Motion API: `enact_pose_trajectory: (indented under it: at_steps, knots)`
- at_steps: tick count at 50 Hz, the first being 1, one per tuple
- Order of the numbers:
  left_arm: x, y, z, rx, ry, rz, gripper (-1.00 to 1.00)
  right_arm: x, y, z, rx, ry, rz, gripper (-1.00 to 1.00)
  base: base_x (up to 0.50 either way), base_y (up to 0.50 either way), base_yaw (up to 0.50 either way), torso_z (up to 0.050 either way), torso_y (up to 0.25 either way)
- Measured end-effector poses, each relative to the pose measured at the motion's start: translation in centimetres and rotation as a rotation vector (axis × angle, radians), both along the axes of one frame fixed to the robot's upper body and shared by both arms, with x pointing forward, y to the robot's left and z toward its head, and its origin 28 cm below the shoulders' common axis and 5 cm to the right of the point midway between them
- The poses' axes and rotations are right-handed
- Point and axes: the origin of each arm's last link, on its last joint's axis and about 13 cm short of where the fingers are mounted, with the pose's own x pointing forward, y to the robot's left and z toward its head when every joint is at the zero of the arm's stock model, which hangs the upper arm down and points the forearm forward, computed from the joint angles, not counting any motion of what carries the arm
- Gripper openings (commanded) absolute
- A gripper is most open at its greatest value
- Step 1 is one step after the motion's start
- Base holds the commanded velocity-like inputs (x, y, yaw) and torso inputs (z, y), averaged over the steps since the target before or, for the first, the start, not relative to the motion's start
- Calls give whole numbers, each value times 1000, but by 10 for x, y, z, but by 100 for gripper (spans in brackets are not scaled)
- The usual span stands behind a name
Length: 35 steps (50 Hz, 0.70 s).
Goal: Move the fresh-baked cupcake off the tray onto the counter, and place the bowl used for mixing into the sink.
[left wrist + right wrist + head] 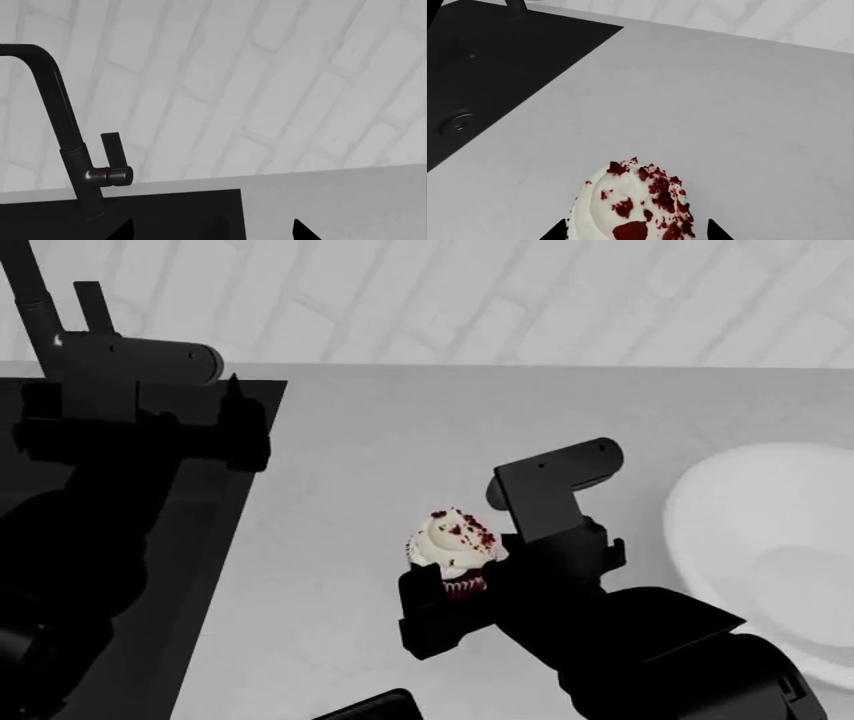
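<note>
White frosting flecked with red crumbs sits right between your right gripper's (pixel 447 592) fingertips (pixel 714 230) — the jaws are open around the cupcake (pixel 455 545) at its red wrapper, and the head view shows it against bare counter (pixel 400 440), between the sink (pixel 200 540) and the bowl (pixel 774 540). Whether the wrapper already touches the worktop is hard to tell from here, so make sure the base sits flat, keep the cake upright, then lift the gripper straight up so the frosting isn't smeared. A dark corner at the bottom edge of the head view looks like the tray (pixel 374 708), near the cupcake — stay well off it. Your left gripper (pixel 212 231) hangs over the black basin by the dark faucet (pixel 63 125), fingertips apart with nothing between them. Leave that arm still until the right gripper is clear of the cupcake, since the bowl waits on the counter, well to the right of the cupcake.
</note>
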Motion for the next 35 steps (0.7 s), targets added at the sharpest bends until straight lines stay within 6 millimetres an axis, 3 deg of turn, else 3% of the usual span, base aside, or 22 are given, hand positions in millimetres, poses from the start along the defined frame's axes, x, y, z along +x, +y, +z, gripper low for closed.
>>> enact_pose_trajectory:
  at_steps: [23, 35]
  knots:
    - [-1, 0, 2, 5, -4, 2, 100, -6, 0, 16, -11, -44, -3, 100, 0, 0, 0, 0, 0]
    - [-2, -1, 4, 8, -6, 0, 100, -12, -1, 38, 3, -99, -7, 100, 0, 0, 0, 0, 0]
